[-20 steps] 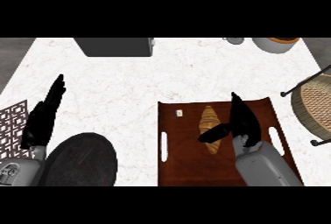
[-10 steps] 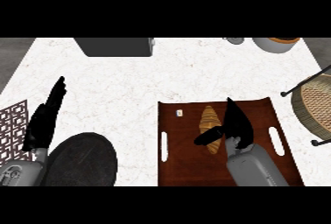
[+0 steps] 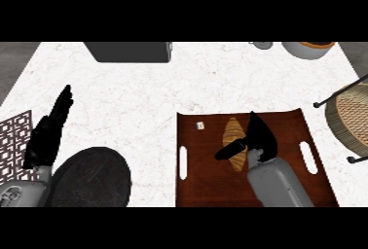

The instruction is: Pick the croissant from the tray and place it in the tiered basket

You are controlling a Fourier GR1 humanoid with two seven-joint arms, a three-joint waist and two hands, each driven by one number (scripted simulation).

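Leftmost, the left hand (image 3: 49,132) rested open near the counter's left edge, fingers straight and pointing away from the robot, holding nothing; a dark round plate (image 3: 92,177) lay just to its right, nearer the robot. Further right sat the brown tray (image 3: 284,131), and on it the croissant (image 3: 233,137), lying lengthwise, pointing away from the robot. The right hand (image 3: 257,141) was over the tray, its long fingers just to the croissant's right and its thumb reaching left across the pastry's near half, so the croissant lay between thumb and fingers; the hand was partly open and whether it had closed on the pastry could not be told. The croissant looked light, soft and flaky, likely to crush or crumble, so taking it across its thick middle seemed the safest hold. Well to the right of that hand, at the counter's edge, stood the tiered basket (image 3: 351,115).
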